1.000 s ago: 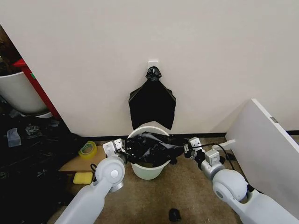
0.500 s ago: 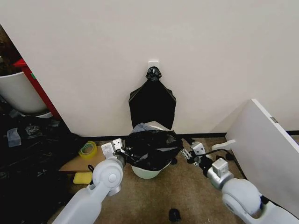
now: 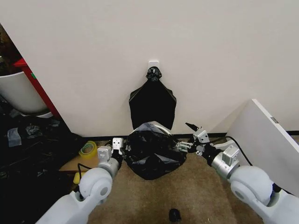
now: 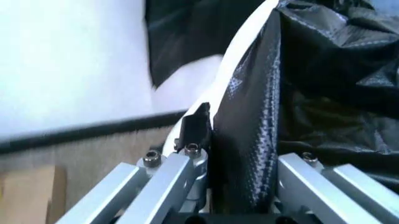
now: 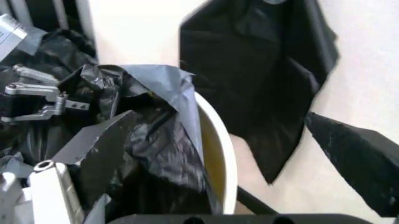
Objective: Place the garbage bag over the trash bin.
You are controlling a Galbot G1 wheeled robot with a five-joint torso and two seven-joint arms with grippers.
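— Where does the garbage bag (image 3: 153,151) sit?

— Draped over the trash bin (image 3: 161,127), covering nearly all of it in the head view; just a strip of cream rim shows at the back, by the wall. The bin stands on the floor under the hanging bunch of black bags (image 3: 152,103).

— So it's done?

— Mostly, I'd judge. The mouth looks pulled over the front and sides (the far rim is bare), so seating that back edge is what's left.

— And the claws?

— The left claw (image 4: 240,163) is at the bin's left side, clamped on the bag's film. The right claw (image 3: 192,134) is by the right side with its fingers spread, holding nothing.
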